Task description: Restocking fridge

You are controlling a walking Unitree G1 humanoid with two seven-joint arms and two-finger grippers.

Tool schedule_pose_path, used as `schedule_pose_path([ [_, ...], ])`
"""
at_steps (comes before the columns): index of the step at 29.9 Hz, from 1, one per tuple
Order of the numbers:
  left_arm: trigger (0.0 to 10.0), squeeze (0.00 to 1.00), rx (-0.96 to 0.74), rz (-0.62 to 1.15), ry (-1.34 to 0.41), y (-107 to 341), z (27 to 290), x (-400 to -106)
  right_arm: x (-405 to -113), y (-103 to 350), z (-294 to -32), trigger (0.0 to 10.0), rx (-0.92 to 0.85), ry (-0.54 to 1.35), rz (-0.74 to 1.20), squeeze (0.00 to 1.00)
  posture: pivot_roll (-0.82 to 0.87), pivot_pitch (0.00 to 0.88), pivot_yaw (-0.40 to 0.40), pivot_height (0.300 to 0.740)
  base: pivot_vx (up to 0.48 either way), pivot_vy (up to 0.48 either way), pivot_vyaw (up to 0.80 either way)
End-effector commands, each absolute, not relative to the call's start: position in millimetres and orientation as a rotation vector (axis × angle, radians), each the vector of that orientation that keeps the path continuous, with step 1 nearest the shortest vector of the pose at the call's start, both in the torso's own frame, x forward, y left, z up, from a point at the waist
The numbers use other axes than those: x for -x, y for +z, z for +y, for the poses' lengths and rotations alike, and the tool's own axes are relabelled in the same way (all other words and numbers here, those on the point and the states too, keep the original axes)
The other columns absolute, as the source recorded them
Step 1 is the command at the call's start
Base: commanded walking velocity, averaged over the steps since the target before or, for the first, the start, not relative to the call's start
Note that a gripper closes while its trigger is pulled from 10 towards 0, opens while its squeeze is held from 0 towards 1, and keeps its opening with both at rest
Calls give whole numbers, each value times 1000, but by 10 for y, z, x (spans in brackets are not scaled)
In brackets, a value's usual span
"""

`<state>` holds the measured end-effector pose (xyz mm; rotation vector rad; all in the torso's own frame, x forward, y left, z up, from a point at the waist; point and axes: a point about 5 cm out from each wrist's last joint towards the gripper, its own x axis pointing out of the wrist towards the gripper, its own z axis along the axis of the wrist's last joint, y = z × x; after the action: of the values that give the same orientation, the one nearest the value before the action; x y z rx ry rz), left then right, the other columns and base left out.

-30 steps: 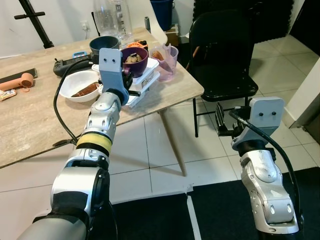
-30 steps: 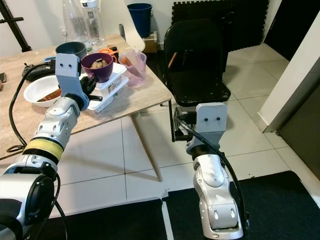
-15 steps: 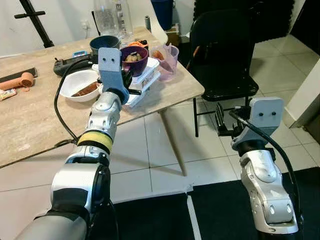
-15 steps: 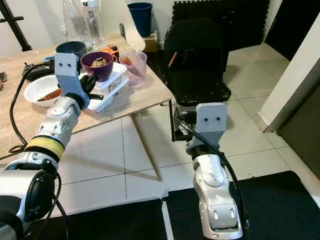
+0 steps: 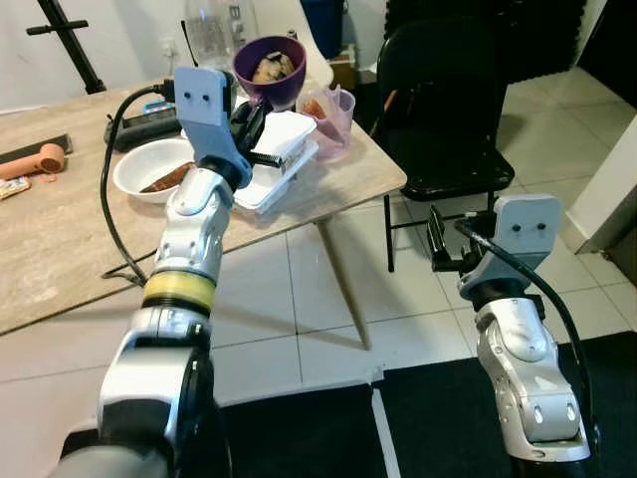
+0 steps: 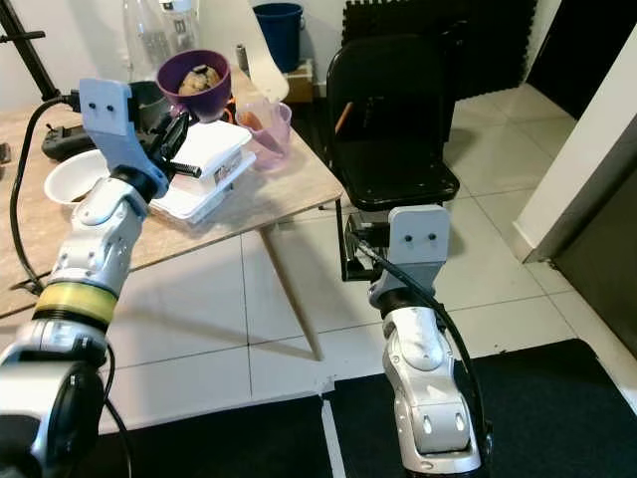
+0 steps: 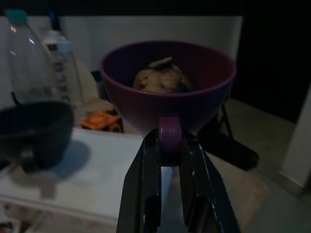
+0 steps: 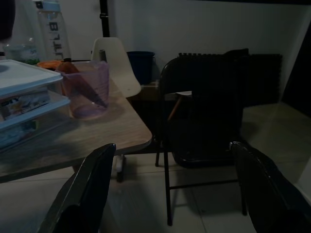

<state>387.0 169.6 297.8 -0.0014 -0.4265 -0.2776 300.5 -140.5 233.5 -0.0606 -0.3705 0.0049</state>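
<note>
Purple cup (image 5: 270, 66) in left gripper (image 7: 167, 160) above white containers (image 5: 276, 159)

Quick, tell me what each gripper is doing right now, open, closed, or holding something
Left gripper: shut on the handle of the purple cup, held above the white containers.
Right gripper: open, holding nothing.

The left arm is reaching forward and up, its hand (image 7: 167, 187) pinching closed on a cup's handle — the right hand (image 8: 172, 194), fingers spread wide, is hanging low and idle.
</note>
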Motion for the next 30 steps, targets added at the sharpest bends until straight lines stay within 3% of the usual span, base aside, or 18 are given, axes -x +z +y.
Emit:
schedule_pose_path([
  [1,10000,0,41,-422,-325,2934,1580,-3753,-3000,2313,-1492,10000,72,-29,-374,0,-115,171,58,710,0,0,0],
  [13,10000,0,-11,-377,-325,2614,1449,-3376,-3016,2241,-1764,10000,102,-167,-368,0,-92,113,57,710,0,0,0],
  [30,10000,0,-19,-162,-369,2304,1289,-3180,-3073,2233,-1767,10000,75,-182,-396,0,-88,111,72,710,0,0,0],
])
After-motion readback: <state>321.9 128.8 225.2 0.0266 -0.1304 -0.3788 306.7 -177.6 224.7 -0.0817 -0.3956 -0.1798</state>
